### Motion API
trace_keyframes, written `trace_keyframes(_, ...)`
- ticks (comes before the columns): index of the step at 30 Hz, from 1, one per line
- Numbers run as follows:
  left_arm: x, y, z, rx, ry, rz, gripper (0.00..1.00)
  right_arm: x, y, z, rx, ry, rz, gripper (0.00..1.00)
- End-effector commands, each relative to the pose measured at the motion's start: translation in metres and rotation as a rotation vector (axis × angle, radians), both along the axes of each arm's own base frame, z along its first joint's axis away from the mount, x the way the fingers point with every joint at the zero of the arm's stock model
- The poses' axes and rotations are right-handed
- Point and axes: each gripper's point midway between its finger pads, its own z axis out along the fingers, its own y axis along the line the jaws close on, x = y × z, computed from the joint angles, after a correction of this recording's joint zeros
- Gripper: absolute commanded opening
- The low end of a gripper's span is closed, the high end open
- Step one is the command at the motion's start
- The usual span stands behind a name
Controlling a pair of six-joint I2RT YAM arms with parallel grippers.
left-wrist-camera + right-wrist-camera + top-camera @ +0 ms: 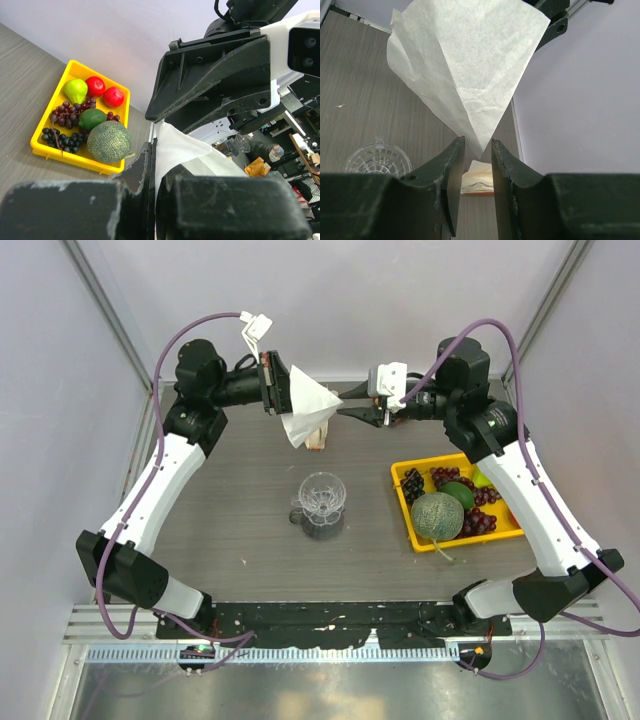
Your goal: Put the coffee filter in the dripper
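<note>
Obs.: filter (pixel 308 400) is in the air above the middle of the desk's far edge, between my two claws. It is partly opened into a cone.

Left claw (pixel 283 395): clamped on the filter's wide end, the paper coming out from between its fingers.

Right claw (pixel 477 150): fingers sit on either side of the filter's pointed tip with a narrow gap. I cannot tell whether they pinch the paper or only flank it.

Dripper (pixel 322 498): upright at the middle of the desk, nearer than the filter and well below it, with nothing in it.

Handling: the filter is thin paper, very light and limp. I judge that it will crease or tear if the claws pull against each other. The best hold is probably the seamed edge or rim, gripped lightly. Lower it point first, because the clear, ribbed dripper looks easy to tip.
</note>
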Motion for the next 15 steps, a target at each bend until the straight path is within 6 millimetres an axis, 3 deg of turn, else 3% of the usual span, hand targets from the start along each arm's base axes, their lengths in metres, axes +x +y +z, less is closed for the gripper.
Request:
trace_keyframes(1,-0.0036,0.0,0.0132,0.002,-0.058,0.005,0.0,-0.0037,0.0005,0.0235,0.028,-0.08,0.003,0.31)
trace_keyframes(4,-0.0037,0.0003,0.0122,0.006,-0.054,0.007,0.0,-0.0027,0.0006,0.0253,0.031,-0.087,-0.003,0.26)
trace_keyframes(9,-0.003,0.0009,0.0129,0.01,-0.063,0.017,0.03,-0.0028,-0.0007,0.0244,0.026,-0.099,-0.005,0.1)
trace_keyframes(11,-0.0032,0.0021,0.0142,0.009,-0.08,0.024,0.14,-0.0032,-0.0009,0.0221,0.023,-0.095,-0.005,0.05)
trace_keyframes(15,-0.0021,0.0076,0.0103,0.028,-0.065,0.06,0.43,-0.0052,-0.0042,0.02,0.019,-0.102,-0.011,0.05)
